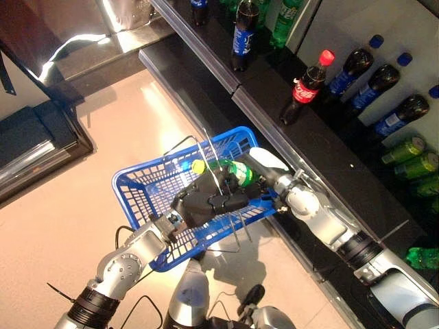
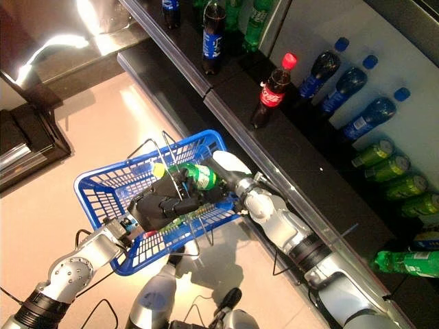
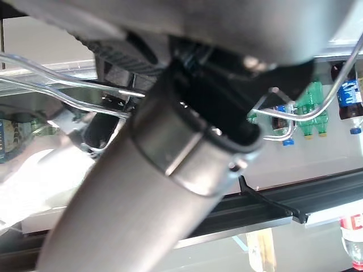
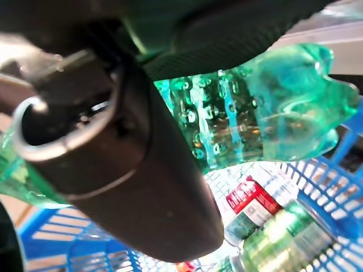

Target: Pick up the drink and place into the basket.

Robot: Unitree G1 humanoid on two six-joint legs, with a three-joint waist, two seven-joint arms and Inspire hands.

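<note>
Pale shop floor (image 1: 89,185) under us, dark shelving running along the right. Nearest, our left hand (image 1: 206,199) is curled round the wire handles of the blue basket (image 1: 147,181), holding it up off the floor. Just past it our right hand (image 1: 264,179) grips the green drink bottle (image 1: 230,171), fingers wrapped round its body, yellow cap pointing left; the bottle sits above the basket's far-right part, not yet let go. Further right and back, the shelf (image 1: 322,154) carries a red-capped cola bottle (image 1: 305,86), blue-capped bottles (image 1: 363,75) and more green ones (image 1: 408,154).

Risk, as we judge it: the bottle lies crossways near the handles and far rim, so letting go here could catch it on the wire or roll it over the edge.

Right wrist view shows bottles already inside (image 4: 266,226) the basket, which the head views partly hide behind the left hand. Left wrist view mostly gives arm and handle wire.
</note>
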